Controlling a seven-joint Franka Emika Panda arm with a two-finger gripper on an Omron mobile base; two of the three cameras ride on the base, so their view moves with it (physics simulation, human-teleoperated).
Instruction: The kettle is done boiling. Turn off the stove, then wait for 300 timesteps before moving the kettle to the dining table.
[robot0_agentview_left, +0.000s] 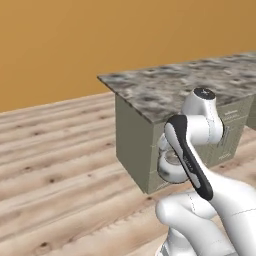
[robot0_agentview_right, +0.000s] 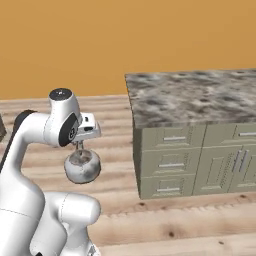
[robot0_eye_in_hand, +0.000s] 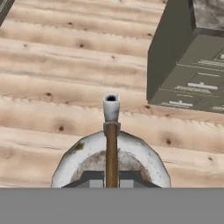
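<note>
kettle (robot0_agentview_right: 82, 166) | hangs by its wire handle above the wooden floor (robot0_agentview_right: 190, 220), clear of the marble-topped cabinet (robot0_agentview_right: 200, 100) | end effector (robot0_eye_in_hand: 111, 177) pinching the handle | keep the kettle level while you carry it, and move slowly to limit swing

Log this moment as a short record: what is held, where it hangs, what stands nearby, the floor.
hand: hand shut on the kettle's brown wire handle
held: kettle, hanging under the hand, clear of the floor
spout: pointing away from the hand in the hand view
nearby: marble-topped cabinet with grey drawers, apart from the kettle
floor: light wooden planks under the kettle
wall: orange
</note>
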